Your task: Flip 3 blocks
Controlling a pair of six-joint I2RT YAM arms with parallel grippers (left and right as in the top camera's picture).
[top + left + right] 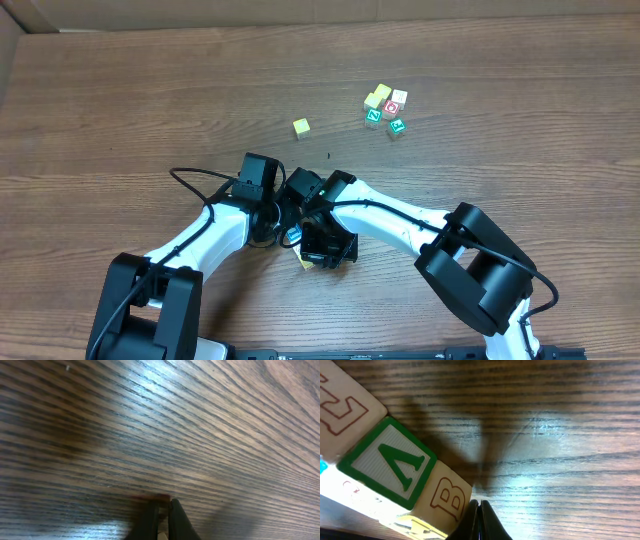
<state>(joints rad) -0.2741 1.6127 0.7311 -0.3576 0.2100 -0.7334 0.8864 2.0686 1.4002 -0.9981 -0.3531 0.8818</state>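
- The table (120,90) is brown wood with a strong straight grain, glossy where the light hits it.
- The left gripper (162,516) has slim dark fingers pressed together on nothing, with the tips at bare wood.
- The right gripper (479,521) is also pressed together, just beside a square cream block (445,500) with a red-outlined B.
- A green-lettered block (390,467) touches it in a row.
- From above, the arms cover that row. Only a blue block (293,235) and part of a pale yellow block (303,263) show.
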